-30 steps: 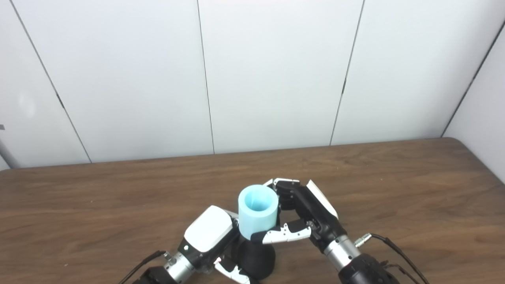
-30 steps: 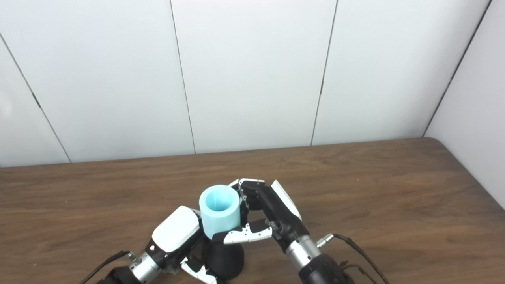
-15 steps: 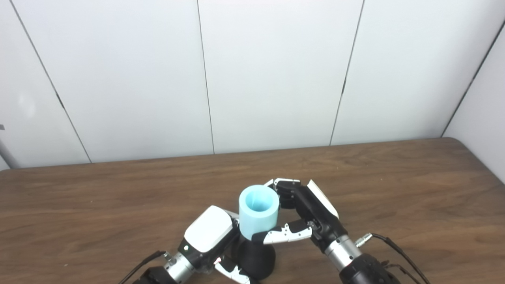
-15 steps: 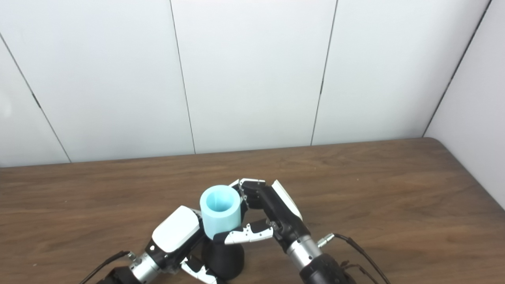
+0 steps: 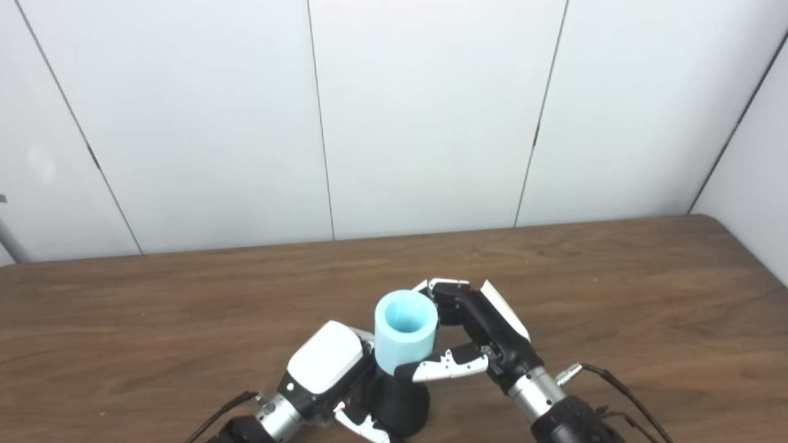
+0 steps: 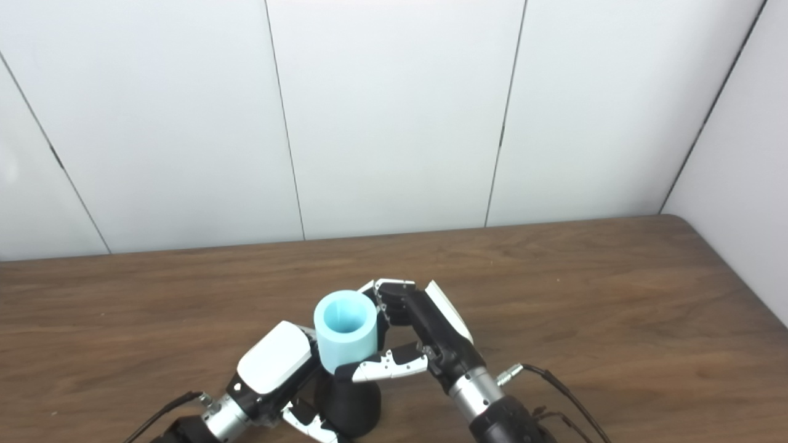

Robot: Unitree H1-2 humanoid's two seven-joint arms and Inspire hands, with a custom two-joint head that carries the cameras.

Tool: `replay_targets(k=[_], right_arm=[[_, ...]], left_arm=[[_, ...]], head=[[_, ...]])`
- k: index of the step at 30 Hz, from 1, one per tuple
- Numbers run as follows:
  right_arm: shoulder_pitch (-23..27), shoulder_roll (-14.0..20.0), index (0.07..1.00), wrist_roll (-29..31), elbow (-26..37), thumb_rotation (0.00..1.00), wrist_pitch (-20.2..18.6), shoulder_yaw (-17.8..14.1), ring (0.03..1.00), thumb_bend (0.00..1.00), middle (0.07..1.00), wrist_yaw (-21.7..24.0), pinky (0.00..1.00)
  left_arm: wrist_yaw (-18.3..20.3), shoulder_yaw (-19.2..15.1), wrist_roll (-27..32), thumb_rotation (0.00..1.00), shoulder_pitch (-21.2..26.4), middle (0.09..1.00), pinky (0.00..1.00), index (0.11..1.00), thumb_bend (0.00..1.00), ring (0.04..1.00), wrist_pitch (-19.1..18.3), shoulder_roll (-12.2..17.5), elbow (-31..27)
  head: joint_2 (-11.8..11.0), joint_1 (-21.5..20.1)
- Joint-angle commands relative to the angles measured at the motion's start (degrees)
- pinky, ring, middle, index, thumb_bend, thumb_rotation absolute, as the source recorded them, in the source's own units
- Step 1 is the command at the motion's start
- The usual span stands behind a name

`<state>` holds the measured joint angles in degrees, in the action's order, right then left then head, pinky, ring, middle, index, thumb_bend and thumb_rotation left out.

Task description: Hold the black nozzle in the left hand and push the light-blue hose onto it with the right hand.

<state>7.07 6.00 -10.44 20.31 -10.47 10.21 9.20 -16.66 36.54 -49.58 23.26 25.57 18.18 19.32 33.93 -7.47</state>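
You have the light-blue hose (image 5: 406,333), a short, thick-walled matte tube with a smooth round rim, standing nearly upright at the table's near edge. Its long axis runs vertically, and its open mouth points up and slightly toward 1 o'clock. Beneath it sits the black nozzle (image 5: 401,404), a dull, bell-shaped piece flaring wider at its base, with the hose's lower end seated on its top.

Your right hand (image 5: 477,335) grips the hose from 3 o'clock, fingers curled behind it and thumb across its front. Your left hand (image 5: 329,369), glossy white over black, wraps the nozzle from 9 o'clock, closed on it.

The table (image 5: 615,295) is dark wood-grain brown with a rounded corner at 2 o'clock. Plain white wall panels (image 5: 431,117) with thin dark seams stand behind.
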Motion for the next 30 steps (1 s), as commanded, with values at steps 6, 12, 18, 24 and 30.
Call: replay_targets(k=[6,12,18,24,30], right_arm=[[0.53,0.38,0.451,-0.92,0.6,0.0,0.88,-0.33,0.572,0.51,0.546,-0.32,0.49],[0.62,0.48,0.467,-1.26,0.39,0.0,1.1,-0.25,0.619,0.52,0.522,-0.37,0.54],[0.58,0.26,0.483,-1.69,0.84,0.09,-0.5,-0.24,0.657,0.51,0.615,-0.39,0.57],[0.54,0.06,0.484,-2.08,1.13,0.12,-1.23,-0.19,0.661,0.51,0.665,-0.64,0.56],[0.4,-0.05,0.486,-2.73,1.73,0.12,-1.79,-0.08,0.672,0.51,0.675,-0.79,0.56]], left_arm=[[-1.74,2.98,1.3,0.0,-9.11,0.497,0.37,0.472,0.52,0.458,1.34,-0.15,4.25],[-1.37,2.78,1.39,0.0,-9.21,0.497,0.36,0.471,0.52,0.453,1.33,-0.18,4.11],[-1.52,2.87,1.56,0.0,-9.21,0.498,0.37,0.471,0.52,0.457,1.33,-0.17,4.32],[-2.16,3.24,1.42,0.0,-9.04,0.499,0.37,0.47,0.52,0.458,1.34,-0.05,4.47],[-1.09,2.82,1.7,0.0,-9.28,0.493,0.38,0.475,0.52,0.467,1.33,-0.12,4.0]], head=[[0.16,0.0],[0.17,-0.07],[0.16,-0.07],[0.16,-0.07],[0.15,-0.06]])
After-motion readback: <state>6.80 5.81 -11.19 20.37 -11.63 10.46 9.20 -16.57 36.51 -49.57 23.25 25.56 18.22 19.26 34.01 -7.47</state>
